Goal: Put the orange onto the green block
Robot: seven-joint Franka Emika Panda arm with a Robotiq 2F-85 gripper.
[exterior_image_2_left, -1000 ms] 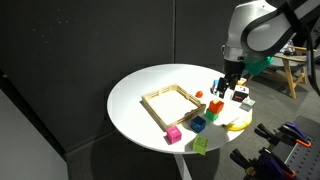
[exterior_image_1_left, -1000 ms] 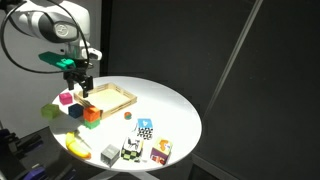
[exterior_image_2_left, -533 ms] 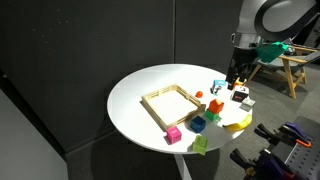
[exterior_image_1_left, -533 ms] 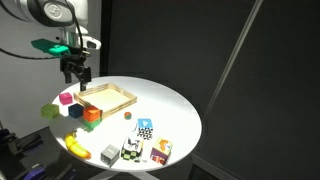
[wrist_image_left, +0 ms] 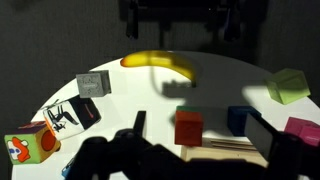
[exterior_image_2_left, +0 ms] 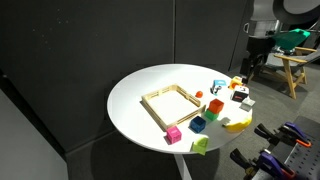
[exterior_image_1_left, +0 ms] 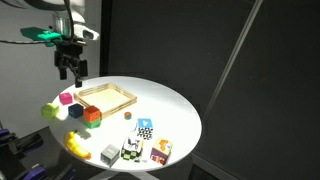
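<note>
The orange block (exterior_image_1_left: 92,113) sits on top of the green block (exterior_image_1_left: 88,122), next to the wooden tray's near corner; the stack also shows in an exterior view (exterior_image_2_left: 213,105). In the wrist view the orange block (wrist_image_left: 188,128) hides all but a thin strip of the green block (wrist_image_left: 184,110). My gripper (exterior_image_1_left: 70,74) is open and empty, raised well above the table, up and away from the stack. It shows in both exterior views (exterior_image_2_left: 246,72), and in the wrist view (wrist_image_left: 203,132) its two fingers frame the stack from far above.
A shallow wooden tray (exterior_image_1_left: 108,96) lies mid-table. A blue cube (wrist_image_left: 243,118), a magenta cube (wrist_image_left: 303,131) and a yellow-green block (wrist_image_left: 287,86) stand near the stack. A banana (wrist_image_left: 160,64), a grey block (wrist_image_left: 92,82) and patterned cubes (exterior_image_1_left: 145,128) lie near the table's edge.
My gripper has risen and drawn away from the stack, open. The orange block stays on the green block.
</note>
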